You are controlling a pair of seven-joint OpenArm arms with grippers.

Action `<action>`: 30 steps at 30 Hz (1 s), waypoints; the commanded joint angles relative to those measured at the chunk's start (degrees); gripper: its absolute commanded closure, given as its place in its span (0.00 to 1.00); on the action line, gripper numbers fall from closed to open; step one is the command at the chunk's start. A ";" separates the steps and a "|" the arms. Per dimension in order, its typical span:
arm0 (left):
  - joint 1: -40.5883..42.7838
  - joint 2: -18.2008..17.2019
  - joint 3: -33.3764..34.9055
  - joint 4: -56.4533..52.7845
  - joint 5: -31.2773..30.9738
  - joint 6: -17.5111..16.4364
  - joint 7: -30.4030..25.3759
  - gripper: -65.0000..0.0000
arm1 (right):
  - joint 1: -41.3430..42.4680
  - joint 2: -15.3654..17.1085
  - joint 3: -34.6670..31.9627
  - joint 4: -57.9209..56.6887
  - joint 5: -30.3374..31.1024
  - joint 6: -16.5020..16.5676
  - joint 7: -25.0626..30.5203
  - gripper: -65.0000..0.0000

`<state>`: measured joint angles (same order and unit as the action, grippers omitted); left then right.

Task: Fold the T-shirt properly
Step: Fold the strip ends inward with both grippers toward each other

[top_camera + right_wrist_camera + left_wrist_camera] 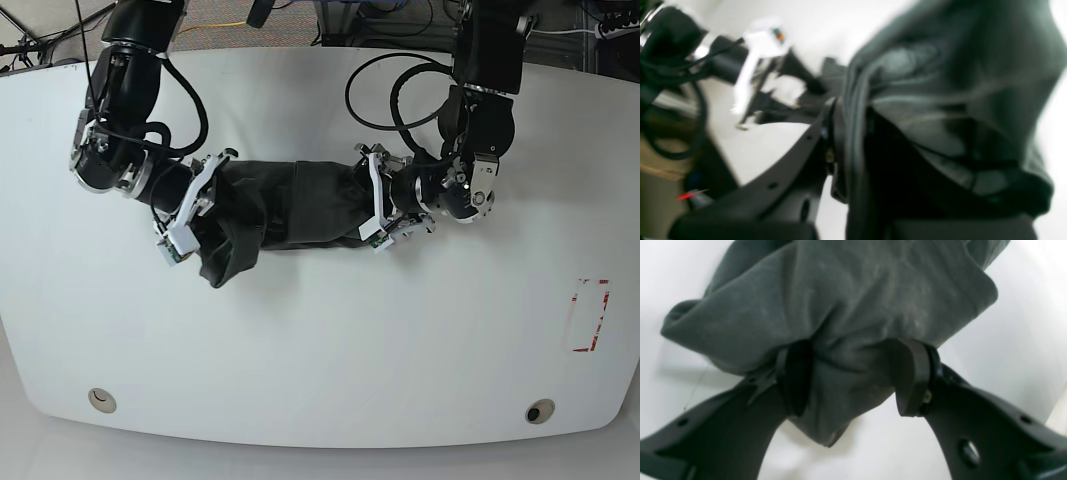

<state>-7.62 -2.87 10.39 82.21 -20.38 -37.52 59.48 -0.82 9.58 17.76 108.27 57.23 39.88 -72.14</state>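
Left wrist: the left gripper (853,376) is clamping a thick bunch of the T-shirt (846,303) between half-spread jaws, centre frame.
Right wrist: the right gripper (840,150) is pinching cloth nearly closed (blur is hiding the far finger).
Base: the T-shirt is hanging bunched between both grippers over the table (320,340), mid-frame; a fold is under way.
Next: probably bringing the left gripper in toward the right; sleeves are indistinguishable.
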 commanded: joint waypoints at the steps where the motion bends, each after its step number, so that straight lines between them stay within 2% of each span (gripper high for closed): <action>1: -0.34 -0.07 -0.06 0.20 0.73 0.11 1.31 0.45 | 0.95 -3.12 -1.10 -0.09 1.89 0.12 1.94 1.00; 8: -0.34 0.19 -0.06 0.29 0.73 0.11 1.31 0.45 | 1.74 -9.19 -2.59 -2.29 1.80 0.12 2.12 1.00; 15: 0.36 0.19 -0.15 0.64 0.56 -0.06 1.31 0.45 | 3.85 -10.86 -2.68 -8.62 1.80 0.12 4.14 1.00; 17: 0.36 0.19 -0.50 0.64 0.56 -0.06 1.22 0.45 | 4.64 -10.86 -2.68 -10.38 1.80 0.12 4.67 0.94; 21: 0.36 0.37 -2.61 0.64 0.38 -0.06 1.22 0.45 | 5.44 -10.95 -2.68 -12.58 1.80 0.12 5.46 0.63; 23: 0.10 0.37 -2.88 0.64 0.38 -0.06 1.22 0.45 | 5.44 -11.21 -2.77 -12.58 1.80 0.12 5.81 0.39; 27: 0.10 0.37 -3.05 0.64 0.38 -0.15 1.13 0.45 | 5.26 -11.21 -5.32 -12.66 1.80 0.12 6.95 0.06; 28: 0.10 0.37 -3.49 0.64 0.38 -0.15 1.13 0.45 | 5.08 -11.21 -5.85 -12.66 1.80 0.12 8.01 0.01; 30: 0.01 0.46 -4.63 0.64 0.29 -0.24 1.13 0.45 | 4.91 -11.21 -6.64 -12.66 1.80 -1.59 9.68 0.00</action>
<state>-6.79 -2.20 6.79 82.41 -21.06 -37.85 59.27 3.18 -1.61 11.62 94.70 57.25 39.38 -66.04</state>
